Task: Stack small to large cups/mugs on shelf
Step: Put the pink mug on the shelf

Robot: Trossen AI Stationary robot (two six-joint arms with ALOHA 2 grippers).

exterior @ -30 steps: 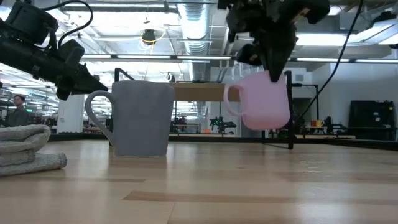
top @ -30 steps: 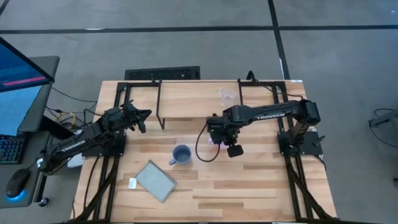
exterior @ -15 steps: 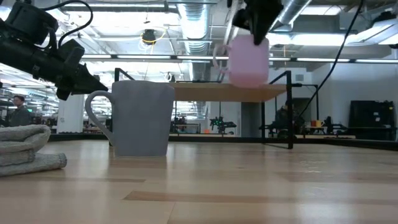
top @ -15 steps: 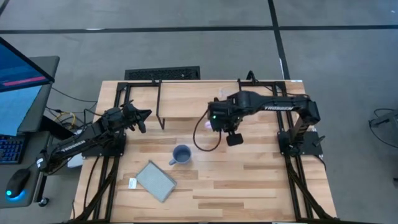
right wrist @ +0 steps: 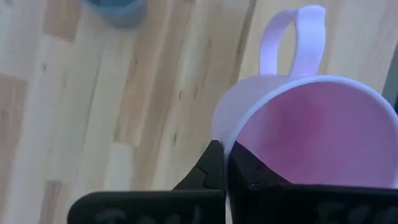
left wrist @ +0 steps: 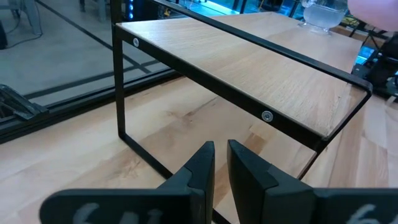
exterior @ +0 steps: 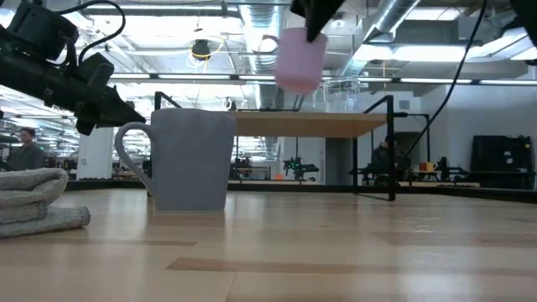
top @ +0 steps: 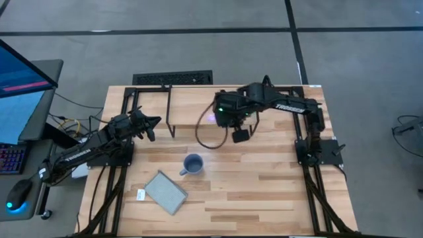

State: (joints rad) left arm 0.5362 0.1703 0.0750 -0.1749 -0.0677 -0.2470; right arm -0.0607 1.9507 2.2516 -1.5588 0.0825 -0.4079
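Note:
My right gripper (top: 221, 117) is shut on the pink-lilac mug (exterior: 299, 57) and holds it in the air above the light-wood shelf (top: 188, 106), near its front edge. The small clear glass cup (left wrist: 323, 14) stands on the shelf's right end. The grey-blue mug (top: 192, 164) stands upright on the tabletop in front of the shelf. My left gripper (top: 149, 125) is shut and empty, near the shelf's left legs. My right gripper holds the pink-lilac mug by its rim (right wrist: 231, 144), on the side away from the handle (right wrist: 292, 43), with one finger inside and one outside the wall. The fingers come from above, pointing down. The mug hangs below them, mouth up and slightly tilted, clear of the shelf.
A flat grey pad (top: 165, 192) lies near the table's front left, beside a small white tag (top: 141, 194). The shelf's black frame legs (left wrist: 119, 87) stand on the table's far half. Bare tabletop (top: 264, 192) lies to the front right.
My right gripper has carried the pink-lilac mug up and toward the table's far edge, a little to the left. The mug has risen from below shelf height in front of the shelf to above the shelf board.

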